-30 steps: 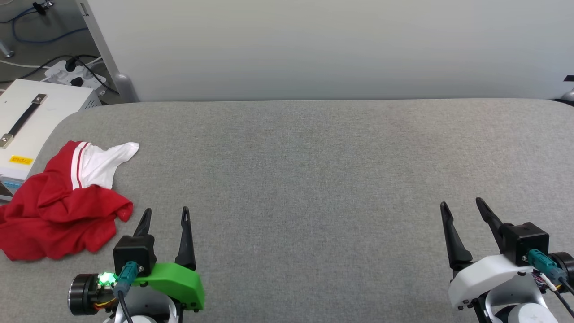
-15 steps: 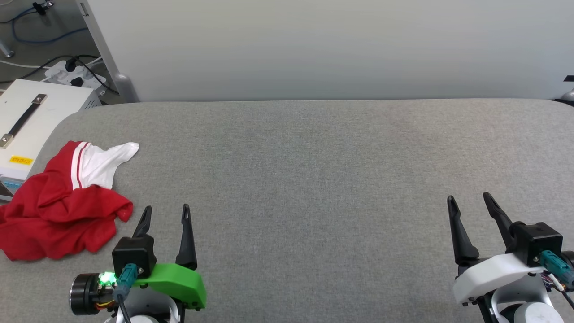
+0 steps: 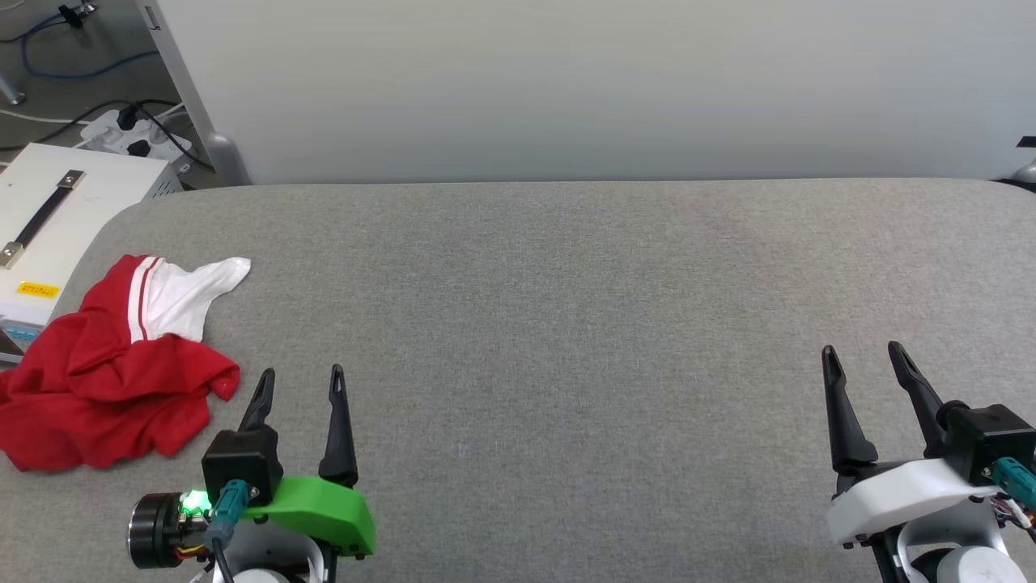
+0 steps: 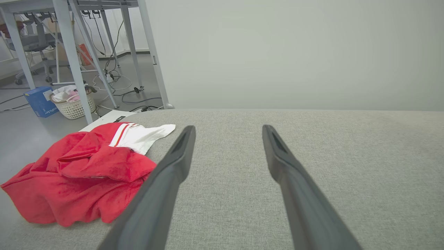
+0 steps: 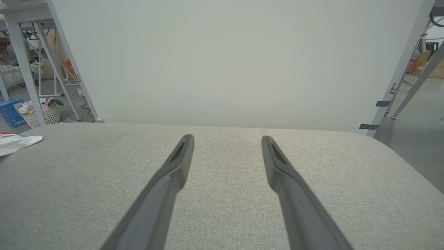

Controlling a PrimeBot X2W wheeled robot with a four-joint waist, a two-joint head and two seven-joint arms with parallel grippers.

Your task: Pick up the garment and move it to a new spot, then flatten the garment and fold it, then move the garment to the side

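Note:
The garment (image 3: 113, 380) lies crumpled at the left edge of the grey table (image 3: 566, 308), red with one white sleeve spread toward the back. The left wrist view has the garment (image 4: 79, 173) at lower left, beside the left finger. My left gripper (image 3: 301, 375) hovers open just right of the heap, nothing between its fingers. My right gripper (image 3: 864, 353) stands open at the table's right front, far from the cloth. A tip of the white sleeve (image 5: 17, 143) peeks in at the left edge of the right wrist view.
A white box (image 3: 57, 219) with a black handle stands off the table's left edge, a power strip (image 3: 133, 134) and cables behind it. A pale partition (image 3: 566, 81) closes the far side. A laundry basket (image 4: 73, 104) sits on the floor.
My right gripper has shifted right and slightly toward the back. My left gripper rose a little. The garment has not moved.

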